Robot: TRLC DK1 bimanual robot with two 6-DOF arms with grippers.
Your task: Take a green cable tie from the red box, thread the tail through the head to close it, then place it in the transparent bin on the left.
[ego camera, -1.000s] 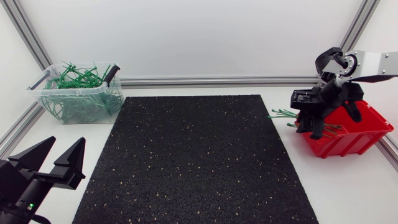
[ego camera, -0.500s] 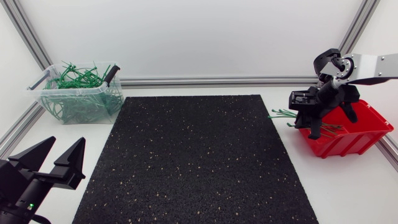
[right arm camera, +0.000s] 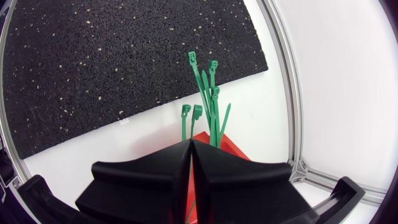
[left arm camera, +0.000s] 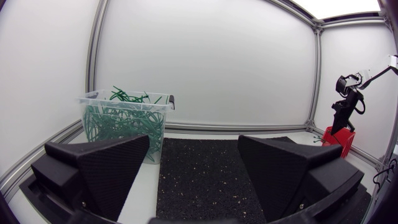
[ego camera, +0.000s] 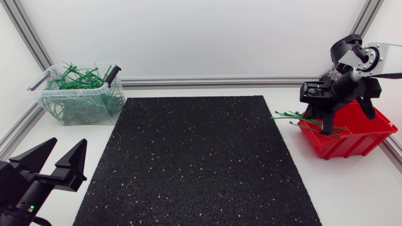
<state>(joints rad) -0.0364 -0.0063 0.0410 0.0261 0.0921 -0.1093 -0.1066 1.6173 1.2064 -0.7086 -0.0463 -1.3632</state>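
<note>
Straight green plastic cable ties (ego camera: 286, 115) lie bunched in the red plastic box (ego camera: 352, 141) at the right of the head view, their heads poking out over its left rim above the white worktop (ego camera: 352, 188). In the right wrist view the same ties (right arm camera: 208, 93) fan out just ahead of the right end effector (right arm camera: 190, 143), over the box's red rim (right arm camera: 231, 148). That end effector's fingers are pressed together; I cannot tell whether a tie is caught between them. In the head view it (ego camera: 325, 124) hangs over the box's left end.

A speckled black rubber mat (ego camera: 195, 163) covers the middle. The transparent plastic bin (ego camera: 81, 103), holding a tangle of looped green ties, stands at the upper left. The left end effector (ego camera: 47, 164) sits at the lower left with its fingers wide apart and nothing between them; from its own camera (left arm camera: 194, 142) the bin (left arm camera: 124, 121) stands ahead of it.
</note>
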